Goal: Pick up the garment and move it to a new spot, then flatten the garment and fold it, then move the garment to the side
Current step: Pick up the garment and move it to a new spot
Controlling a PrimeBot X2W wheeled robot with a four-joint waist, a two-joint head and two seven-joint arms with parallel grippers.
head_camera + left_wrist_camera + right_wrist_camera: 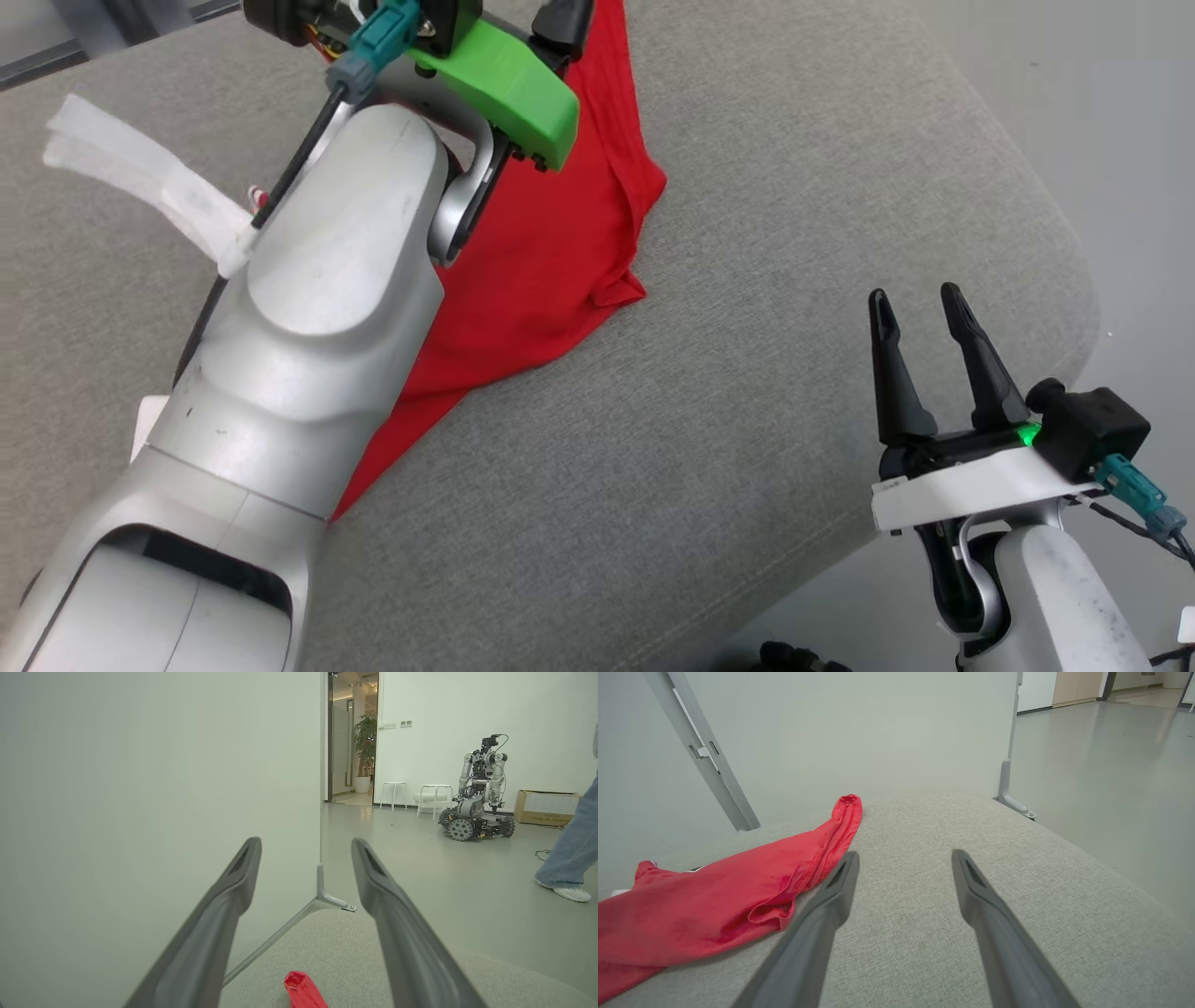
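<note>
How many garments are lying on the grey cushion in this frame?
1. The red garment lies crumpled on the grey cushion, partly covered by the left forearm. Anything else beneath that forearm would be hidden.

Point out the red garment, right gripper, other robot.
red garment [551, 252], head view, middle of the cloth.
right gripper [914, 295], head view, midway between fingertips.
other robot [477, 788], left wrist view, its torso.

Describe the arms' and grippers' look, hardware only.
Left arm: silver-grey shell, bright green wrist mount, teal connector, black cable. Right gripper: two tapered black fingers, white bracket, black camera block, green LED; right arm silver-grey too.
</note>
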